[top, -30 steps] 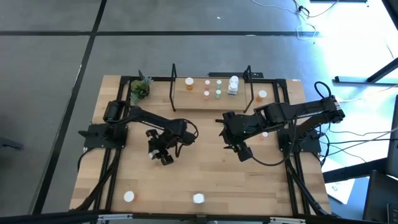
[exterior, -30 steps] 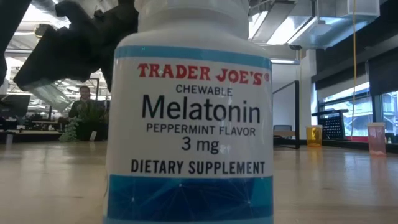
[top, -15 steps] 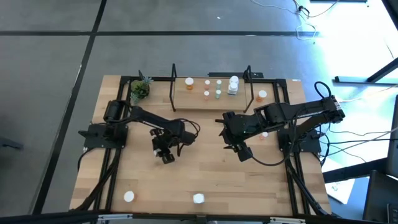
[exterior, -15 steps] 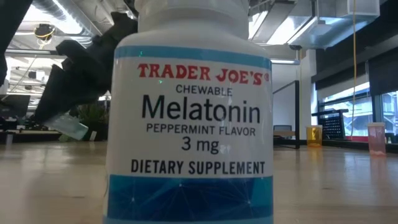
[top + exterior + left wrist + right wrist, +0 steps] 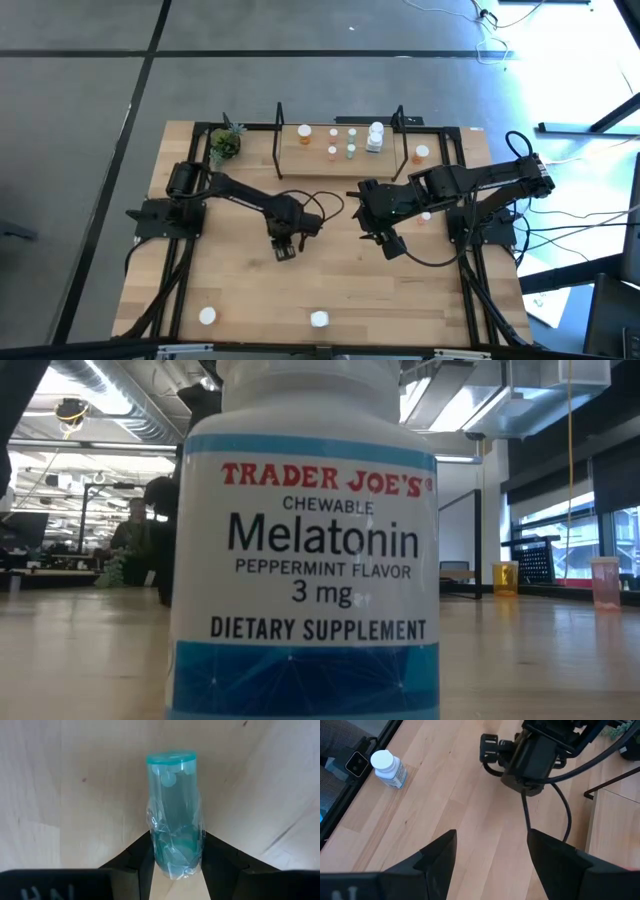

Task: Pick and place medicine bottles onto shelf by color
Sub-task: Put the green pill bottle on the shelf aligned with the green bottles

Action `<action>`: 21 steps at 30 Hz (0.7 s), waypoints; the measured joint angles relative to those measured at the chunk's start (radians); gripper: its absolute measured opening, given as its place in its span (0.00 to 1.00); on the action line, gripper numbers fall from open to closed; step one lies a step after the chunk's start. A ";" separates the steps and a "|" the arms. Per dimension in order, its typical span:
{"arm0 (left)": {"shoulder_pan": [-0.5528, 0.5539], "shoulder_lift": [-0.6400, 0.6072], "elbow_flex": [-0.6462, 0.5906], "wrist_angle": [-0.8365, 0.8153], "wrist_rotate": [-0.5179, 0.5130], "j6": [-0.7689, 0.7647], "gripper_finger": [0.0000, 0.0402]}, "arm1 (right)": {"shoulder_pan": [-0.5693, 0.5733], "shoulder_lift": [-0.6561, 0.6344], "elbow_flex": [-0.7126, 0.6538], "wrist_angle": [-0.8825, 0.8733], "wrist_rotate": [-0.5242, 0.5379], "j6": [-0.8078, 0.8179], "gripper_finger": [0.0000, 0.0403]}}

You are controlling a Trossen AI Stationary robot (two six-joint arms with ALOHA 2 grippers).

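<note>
My left gripper (image 5: pixel 285 250) points straight down over the middle of the table, shut on a pale green, see-through medicine bottle (image 5: pixel 173 815). The shelf (image 5: pixel 340 160) stands at the far edge with several small bottles on its board, orange, green and white. My right gripper (image 5: pixel 392 246) hangs open above the table right of centre, with nothing between its fingers (image 5: pixel 490 855). A white melatonin bottle (image 5: pixel 319 319) stands upright at the near edge and fills the low view (image 5: pixel 305 550). My left gripper pinches the green bottle between its two fingers at the end wrapped in crinkled film (image 5: pixel 175 857). The fingers come from above, pointing down. The bottle hangs upright below them, its flat green end (image 5: pixel 171 759) toward the wood; whether it touches the table I cannot tell.
Another white-capped bottle (image 5: pixel 207 316) stands near the front left corner, and one (image 5: pixel 421 152) sits right of the shelf. A small potted plant (image 5: pixel 225 143) is at the far left. Bare wood lies between the two grippers and toward the near edge.
My left gripper has gone toward the table's right edge and down a little. It has tipped from a slant to pointing straight down, so the green bottle has turned from slanted to upright. In the low view it has passed behind the melatonin bottle.
</note>
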 joint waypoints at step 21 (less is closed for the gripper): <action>-0.010 0.000 0.049 0.091 -0.193 0.071 0.33 | 0.000 0.000 0.000 0.000 0.000 0.000 0.61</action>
